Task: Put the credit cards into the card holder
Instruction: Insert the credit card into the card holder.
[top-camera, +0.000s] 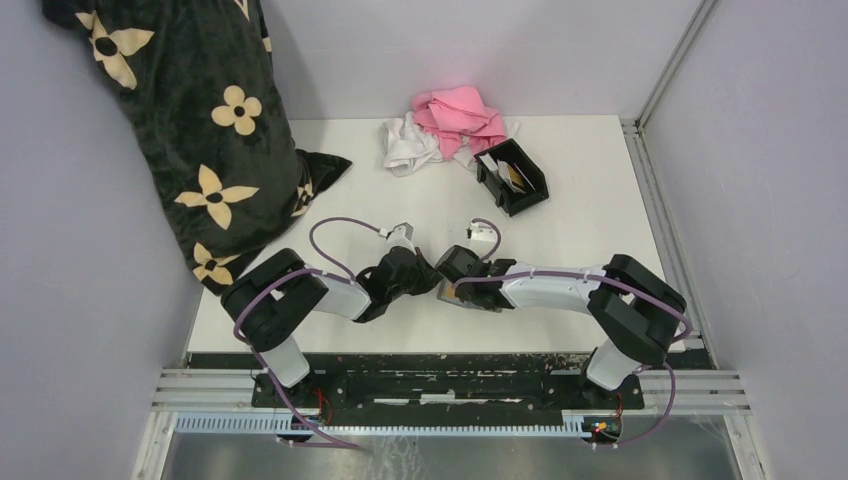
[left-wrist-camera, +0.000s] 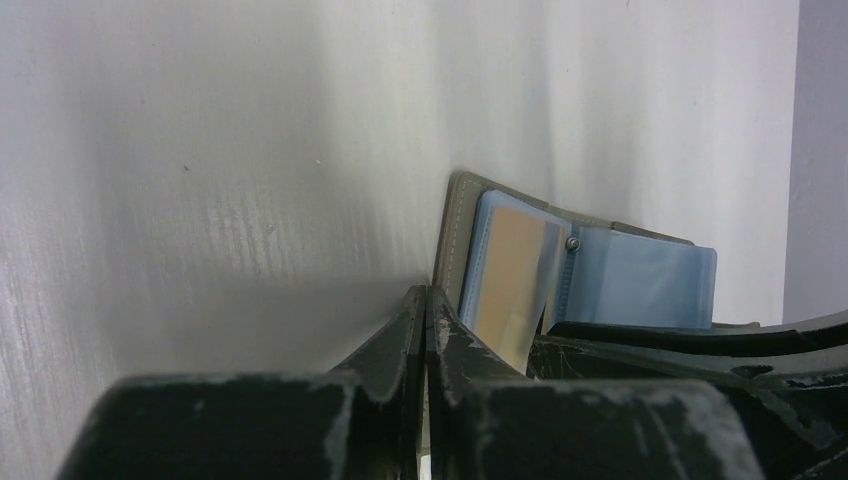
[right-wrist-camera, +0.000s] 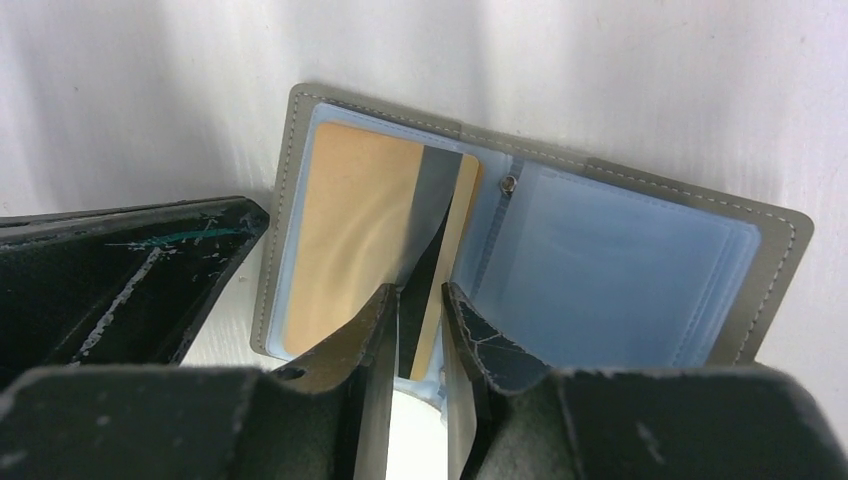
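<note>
Credit card (right-wrist-camera: 350, 230) lies beneath my right gripper's (right-wrist-camera: 415, 295) near-shut jaws; left gripper (left-wrist-camera: 427, 295) closed alongside; wallet (right-wrist-camera: 640, 270) may lift if unpinned.

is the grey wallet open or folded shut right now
Open. The grey wallet lies spread on the table, both halves showing: a tan card in one, empty-looking blue plastic sleeves in the other.

Tan striped card (right-wrist-camera: 350, 240) in sleeve of grey wallet (right-wrist-camera: 770, 260). Black open-topped card holder (top-camera: 530, 192) well beyond wallet, cards (top-camera: 511, 177) inside.
</note>
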